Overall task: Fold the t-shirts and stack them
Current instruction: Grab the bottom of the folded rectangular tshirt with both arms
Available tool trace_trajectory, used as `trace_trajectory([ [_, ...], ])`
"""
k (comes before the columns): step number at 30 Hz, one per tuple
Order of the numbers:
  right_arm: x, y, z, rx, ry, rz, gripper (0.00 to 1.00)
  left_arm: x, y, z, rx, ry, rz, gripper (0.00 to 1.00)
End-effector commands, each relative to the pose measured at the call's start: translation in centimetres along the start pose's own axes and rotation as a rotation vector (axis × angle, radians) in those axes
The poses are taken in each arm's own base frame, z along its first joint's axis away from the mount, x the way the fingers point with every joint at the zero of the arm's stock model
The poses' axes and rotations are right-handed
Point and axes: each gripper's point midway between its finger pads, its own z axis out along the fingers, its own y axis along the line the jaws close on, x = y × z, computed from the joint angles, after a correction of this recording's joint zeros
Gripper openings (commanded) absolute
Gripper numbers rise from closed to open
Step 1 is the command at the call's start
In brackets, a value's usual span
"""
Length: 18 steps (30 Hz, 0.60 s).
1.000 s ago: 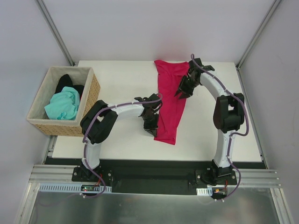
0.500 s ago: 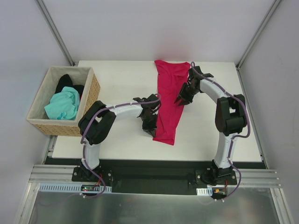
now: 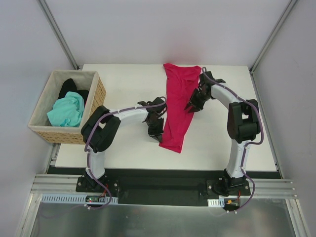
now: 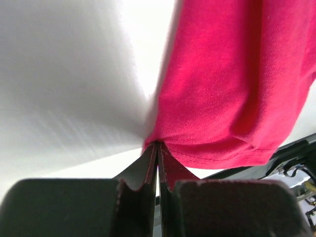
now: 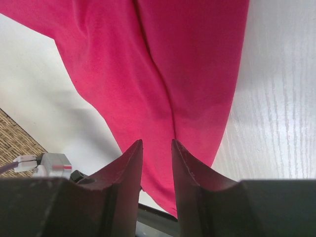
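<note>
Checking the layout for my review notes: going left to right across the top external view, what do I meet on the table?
wicker basket → left gripper → crimson t-shirt → right gripper

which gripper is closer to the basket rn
Left. The left gripper, shut on the left edge of the red shirt, is mid-table, right of the basket. The right gripper hangs over the shirt's right edge, farther away.

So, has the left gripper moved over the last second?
Yes: the left gripper has shifted slightly left, toward the basket, pulling the red shirt with it.
</note>
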Motion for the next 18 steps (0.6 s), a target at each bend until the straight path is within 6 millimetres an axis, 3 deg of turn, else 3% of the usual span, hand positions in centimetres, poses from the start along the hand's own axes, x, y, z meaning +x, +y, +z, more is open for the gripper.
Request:
trace_trajectory([
  [1, -1.7, 1.5, -1.3, -0.050, -0.037, 0.009, 0.33, -1.6, 0.1, -2.9, 0.013, -0.076, -0.012, 0.00],
  [10, -2.4, 2.2, -1.9, -0.065, -0.054, 0.010, 0.33, -3.0, 0.7, -3.8, 0.012, -0.109, -0.021, 0.00],
  [18, -2.1, 2.0, -1.2, -0.058, -0.028, 0.020, 0.33, -2.8, 0.8, -3.8, 0.025, -0.088, -0.014, 0.00],
])
